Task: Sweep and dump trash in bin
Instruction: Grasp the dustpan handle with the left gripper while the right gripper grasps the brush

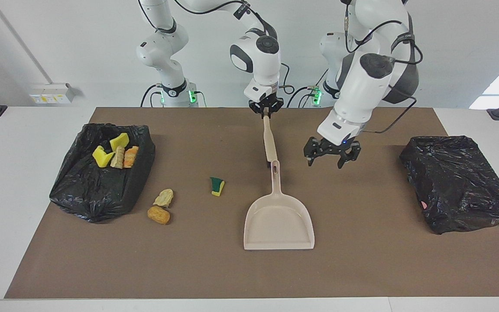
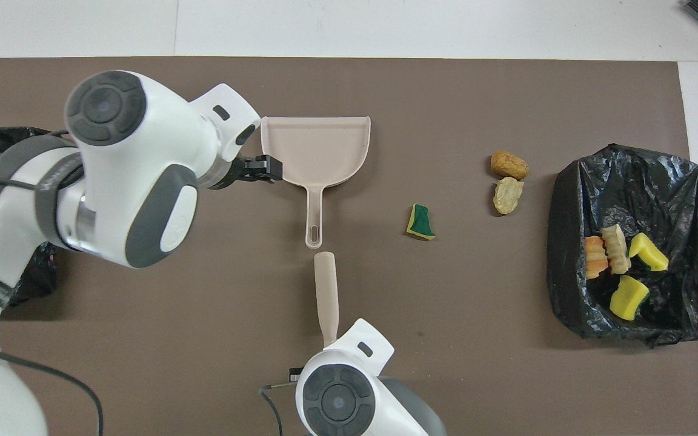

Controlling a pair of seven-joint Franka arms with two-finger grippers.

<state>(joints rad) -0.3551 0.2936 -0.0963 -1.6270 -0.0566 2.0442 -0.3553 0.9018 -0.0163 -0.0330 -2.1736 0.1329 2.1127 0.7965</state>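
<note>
Three scraps of trash lie loose on the brown mat: a green-faced sponge piece (image 1: 217,186), a pale wad (image 1: 163,197) and an orange-brown lump (image 1: 159,215) touching it, both just beside the open bin (image 1: 102,173) at the right arm's end, where four more scraps (image 1: 115,156) sit inside. Mid-bench lies the empty dustpan (image 1: 279,221), handle toward the robots. The right tool (image 1: 266,113) is pinched on the neck of the brush (image 1: 269,141), which slants down toward the dustpan handle; its bristles cannot be made out. The left tool (image 1: 332,158), fingers spread, hangs over the mat beside that handle. The risk, by this reading: a thin neck grip lets the brush twist under sweeping load, and a loose sponge may roll away from the pan. A second bag-covered bin (image 1: 457,182) sits at the left arm's end, well clear
</note>
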